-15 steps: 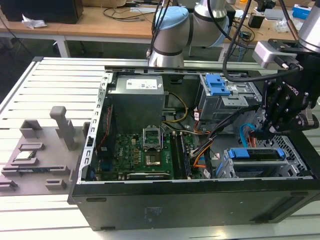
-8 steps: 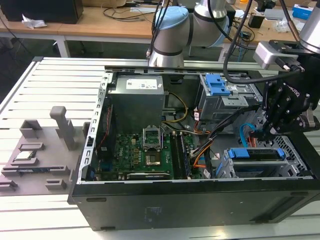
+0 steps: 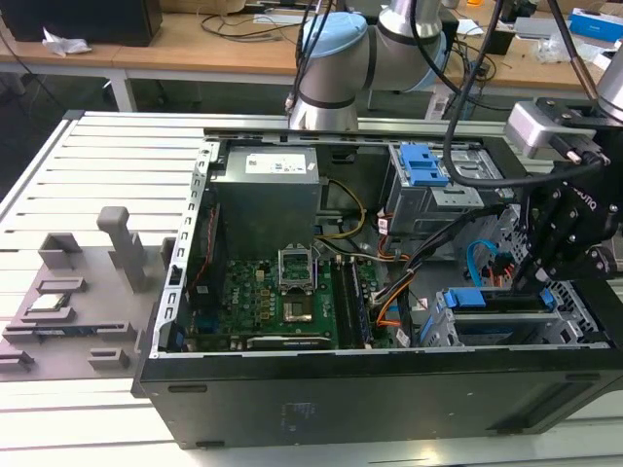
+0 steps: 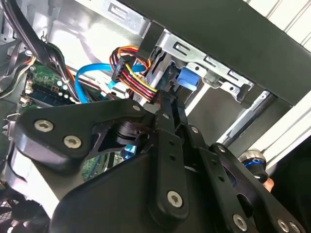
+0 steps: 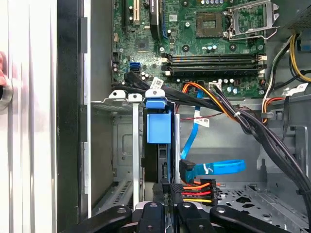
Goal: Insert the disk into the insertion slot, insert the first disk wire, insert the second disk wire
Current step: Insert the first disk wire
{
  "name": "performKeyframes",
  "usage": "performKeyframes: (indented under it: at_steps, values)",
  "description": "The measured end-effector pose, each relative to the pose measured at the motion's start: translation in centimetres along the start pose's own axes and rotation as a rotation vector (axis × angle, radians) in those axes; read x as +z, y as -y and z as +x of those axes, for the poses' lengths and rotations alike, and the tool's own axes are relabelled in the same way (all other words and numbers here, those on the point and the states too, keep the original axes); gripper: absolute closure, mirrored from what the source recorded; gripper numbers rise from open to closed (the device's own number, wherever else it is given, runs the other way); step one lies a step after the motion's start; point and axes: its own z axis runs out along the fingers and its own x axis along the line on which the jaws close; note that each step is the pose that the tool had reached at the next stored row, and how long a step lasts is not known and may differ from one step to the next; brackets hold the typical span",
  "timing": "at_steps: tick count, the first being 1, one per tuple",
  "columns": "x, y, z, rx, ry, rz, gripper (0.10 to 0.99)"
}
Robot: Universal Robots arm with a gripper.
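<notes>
The jaws look clenched on nothing, tips at the near end of the disk (image 5: pixel 156 167) seated in the insertion slot (image 5: pixel 124 145). In the exterior view the first disk wire (image 3: pixel 494 275) sits just beside them at 9 o'clock, leads running crosswise to the disk

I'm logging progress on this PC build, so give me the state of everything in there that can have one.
Computer case, side open.
Disk, in the insertion slot.
First disk wire, plug at the disk's end, beside the gripper.
Second disk wire, plug against the disk, seating unclear.
CPU socket, load plate open.
</notes>
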Motion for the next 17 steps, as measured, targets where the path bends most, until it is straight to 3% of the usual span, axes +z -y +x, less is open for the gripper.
performKeyframes:
  at_steps: [17]
  values:
    - [1.03, 0.14, -0.32, 0.000, -0.0010, 0.000, 0.918]
